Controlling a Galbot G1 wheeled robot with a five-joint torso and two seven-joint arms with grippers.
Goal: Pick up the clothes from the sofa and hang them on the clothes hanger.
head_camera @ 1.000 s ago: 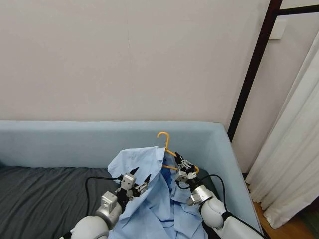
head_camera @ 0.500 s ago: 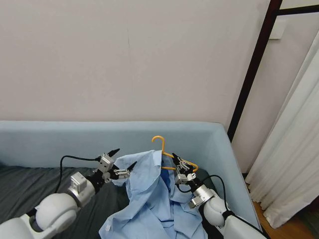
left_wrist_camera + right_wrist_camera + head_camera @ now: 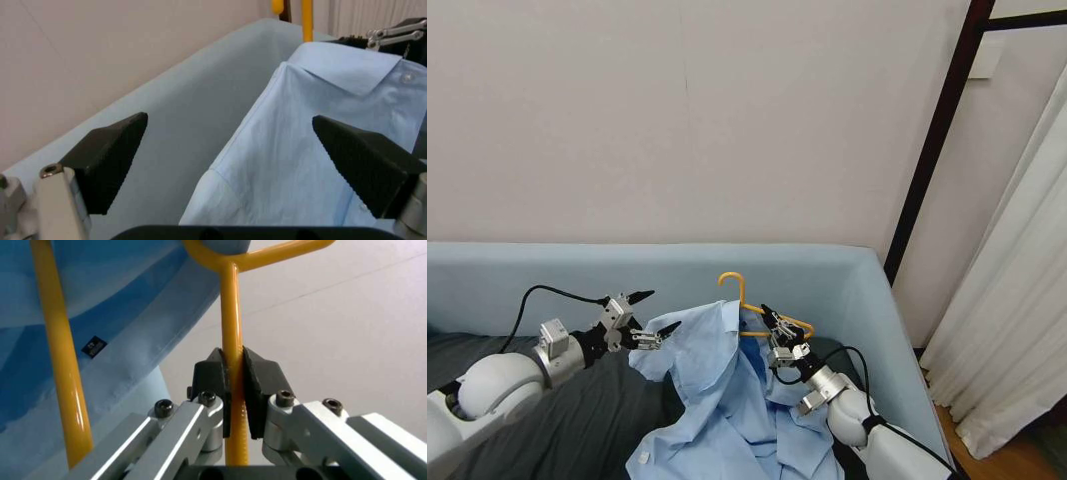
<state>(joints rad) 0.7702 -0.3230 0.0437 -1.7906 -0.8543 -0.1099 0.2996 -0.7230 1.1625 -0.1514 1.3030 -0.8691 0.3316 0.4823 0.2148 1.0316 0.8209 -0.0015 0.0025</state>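
Note:
A light blue shirt [image 3: 717, 400] is draped over an orange hanger [image 3: 739, 290] above the sofa seat. My right gripper [image 3: 777, 335] is shut on the hanger's right shoulder bar, to the right of the hook; in the right wrist view the pads [image 3: 257, 385] pinch the orange hanger [image 3: 230, 315] with the shirt [image 3: 133, 315] beside it. My left gripper [image 3: 655, 314] stands open at the shirt's left shoulder. In the left wrist view its fingers [image 3: 107, 160] are spread wide with the shirt [image 3: 300, 165] just ahead of them and nothing between.
The sofa has a pale blue backrest [image 3: 577, 280] and a dark grey seat [image 3: 607, 420]. A black rack pole [image 3: 932, 150] rises at the sofa's right end. White curtains [image 3: 1017, 300] hang further right.
My left arm has swung out to the left, its gripper now at the shirt's left shoulder. The right gripper has carried the hanger left and slightly up, and the shirt has spread wider.

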